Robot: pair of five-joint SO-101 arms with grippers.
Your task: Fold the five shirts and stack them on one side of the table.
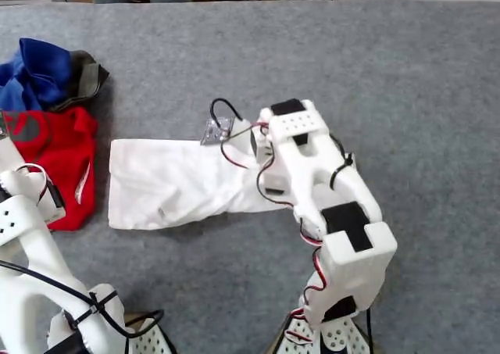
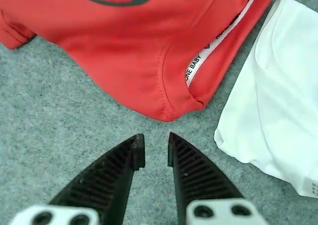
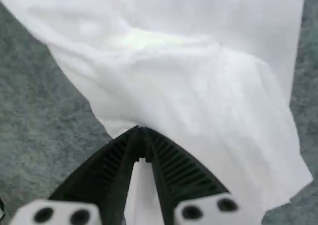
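A white shirt (image 1: 172, 182) lies flattened and partly folded in the middle of the grey table. My right gripper (image 3: 141, 135) is shut on the white shirt (image 3: 189, 61), pinching the fabric at its right end, under the right arm (image 1: 312, 174). A red shirt (image 1: 58, 147) lies crumpled at the left, just beside the white one. My left gripper (image 2: 155, 149) hovers over bare table just short of the red shirt's (image 2: 124, 46) collar edge. Its fingers stand slightly open and hold nothing. The white shirt's corner (image 2: 278, 96) lies close by.
A blue shirt (image 1: 31, 76) and a dark grey-olive one (image 1: 82, 76) are bunched together at the far left, behind the red shirt. The left arm (image 1: 23, 229) stands at the near left. Grey table cloth (image 1: 406, 80) stretches bare to the right and back.
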